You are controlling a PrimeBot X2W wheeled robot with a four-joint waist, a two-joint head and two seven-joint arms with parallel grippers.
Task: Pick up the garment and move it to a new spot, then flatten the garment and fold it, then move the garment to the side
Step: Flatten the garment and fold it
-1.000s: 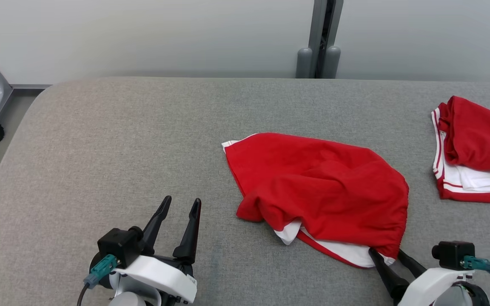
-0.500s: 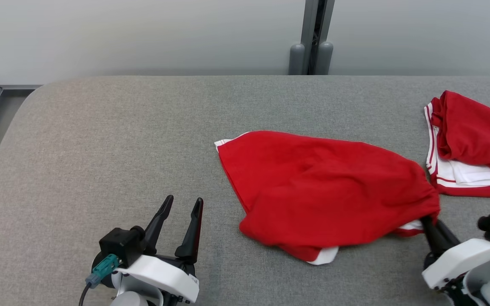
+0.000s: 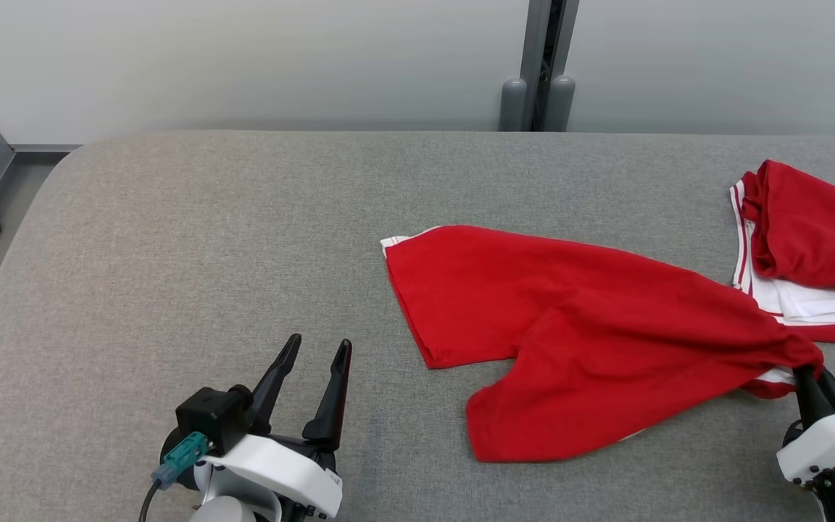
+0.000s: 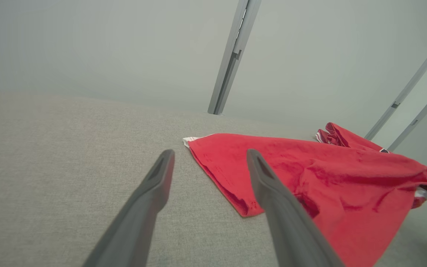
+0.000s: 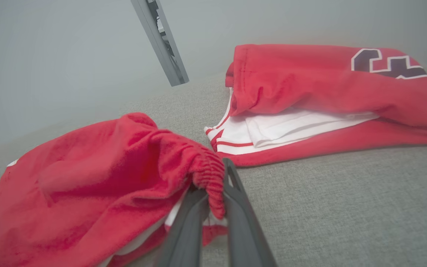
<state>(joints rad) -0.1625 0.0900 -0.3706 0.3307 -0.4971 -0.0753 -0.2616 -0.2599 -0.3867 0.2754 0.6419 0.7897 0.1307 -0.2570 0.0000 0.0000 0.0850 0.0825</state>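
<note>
Covering the grey surface (image 3: 207, 239) from its middle to its near right with the red, white-trimmed garment (image 3: 591, 326), stretched out long and bunched at its right end, near a second red-and-white garment (image 3: 816, 239) folded at the right edge. Pinching the stretched garment's gathered waistband in the right hand (image 3: 809, 380), fingers closed tight on the cloth. Holding the left hand (image 3: 320, 341) at the lower left above bare surface, fingers spread wide, touching nothing.

Red garment (image 3: 591, 333) (white-trimmed), stretched out, elastic waistband bunched
</note>
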